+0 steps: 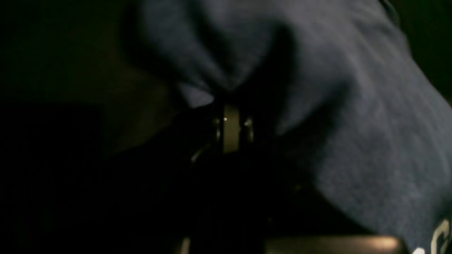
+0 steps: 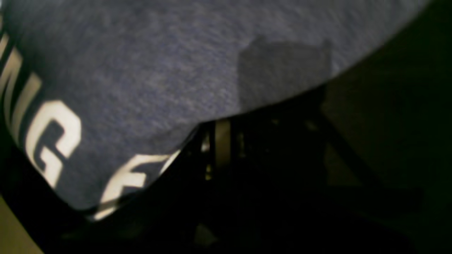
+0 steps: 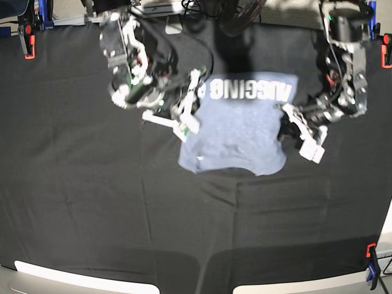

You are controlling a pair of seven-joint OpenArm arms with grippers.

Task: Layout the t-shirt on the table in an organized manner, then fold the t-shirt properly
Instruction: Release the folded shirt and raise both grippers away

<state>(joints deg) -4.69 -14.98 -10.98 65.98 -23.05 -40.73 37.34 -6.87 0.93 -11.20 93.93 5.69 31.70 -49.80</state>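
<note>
Wrinkled black cloth worktop (image 3: 92, 208) fills the base view, w/ pale curved edges along the near side and a black-and-orange clamp (image 3: 371, 263) at the near right corner. More orange clamps sit at the far left corner (image 3: 27, 38) and far right edge (image 3: 386, 52).

Going left to right in base view: right arm's fingers (image 3: 177, 119) reach in from the far left, pinched fully together on the left edge of the light blue-grey heathered cotton t-shirt (image 3: 236, 131). Shirt lies roughly mid-worktop, toward the far side, as a compact rectangular-ish shape; white block lettering (image 3: 248, 90) runs across its far edge, reading upside down from here. Near edge is slightly uneven and curved. Left arm's fingers (image 3: 288, 125) come in from the far right, also closed tight, gripping the shirt's right edge.

Right wrist view: blue-grey fabric (image 2: 159, 70) covers the upper left, white letters (image 2: 46, 137) at its left, cloth edge draped over the closed fingers (image 2: 220, 141); dark worktop to the right.

Left wrist view is v. dark: shirt fabric (image 1: 353, 106) bunches into folds right above the closed fingers (image 1: 231, 123), w/ a bit of white lettering (image 1: 439, 236) at bottom right.
</note>
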